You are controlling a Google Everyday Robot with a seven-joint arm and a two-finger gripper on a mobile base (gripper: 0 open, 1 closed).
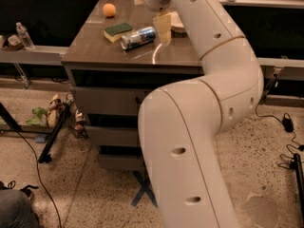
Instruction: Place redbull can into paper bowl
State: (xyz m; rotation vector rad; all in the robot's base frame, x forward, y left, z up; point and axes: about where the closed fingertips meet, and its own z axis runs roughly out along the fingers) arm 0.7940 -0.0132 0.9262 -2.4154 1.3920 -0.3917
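The redbull can (pixel 137 37) lies on its side on the cabinet top (pixel 104 51), silver and blue, just right of the green-and-yellow sponge (pixel 118 31). The paper bowl (pixel 177 23) sits to the right of the can, mostly hidden behind my arm, with only part of its rim showing. My gripper (pixel 162 28) hangs low over the top between the can and the bowl, close to the can's right end. It holds nothing that I can see.
An orange ball (pixel 109 9) sits at the back left of the top. My white arm (pixel 209 108) fills the middle and right of the view. Drawers (pixel 104 103) lie below the top. A water bottle (pixel 24 34) stands on the left ledge, and cables (pixel 28 151) run across the floor.
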